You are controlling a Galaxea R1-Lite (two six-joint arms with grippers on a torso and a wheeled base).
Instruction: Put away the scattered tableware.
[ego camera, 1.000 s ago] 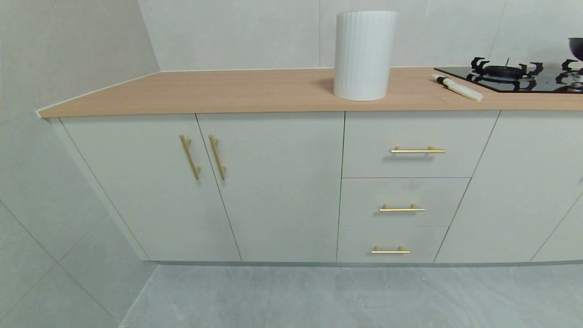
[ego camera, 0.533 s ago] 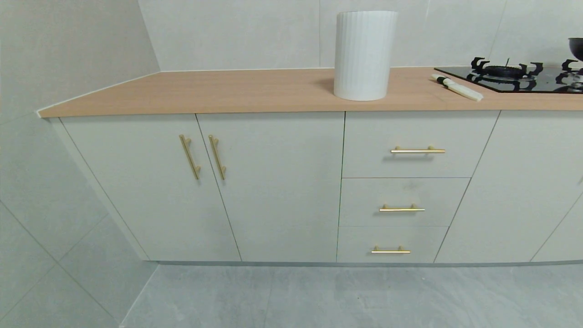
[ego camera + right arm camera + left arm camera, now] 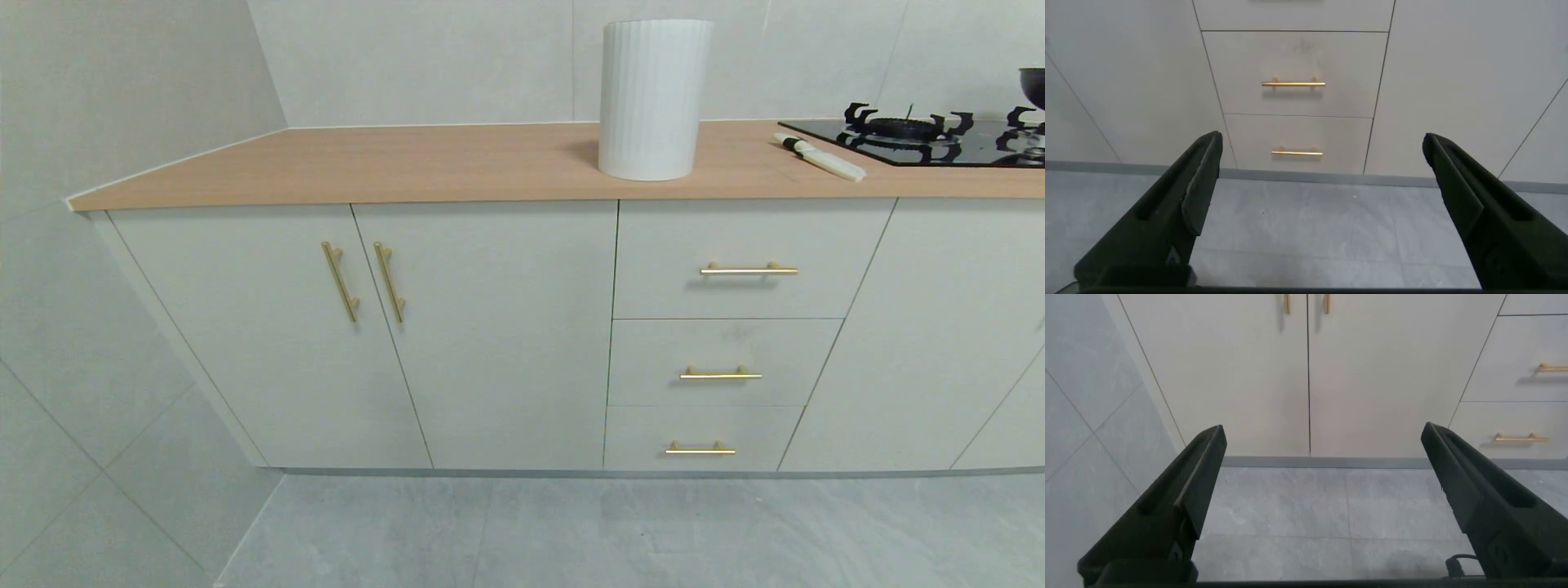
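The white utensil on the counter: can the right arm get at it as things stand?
Probably not yet. The right claw is open and low, facing the lower drawers, while the white utensil lies on the counter by the stove. Nothing covers it; the arm must rise first.

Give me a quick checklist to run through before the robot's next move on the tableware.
1. left gripper open and empty: ok.
2. right gripper open and empty: ok.
3. white utensil lying free on the countertop: ok.
4. ribbed container upright: ok.
5. room inside the container: cannot tell.
6. grippers raised to counter height: not ok, both face the lower cabinet fronts.
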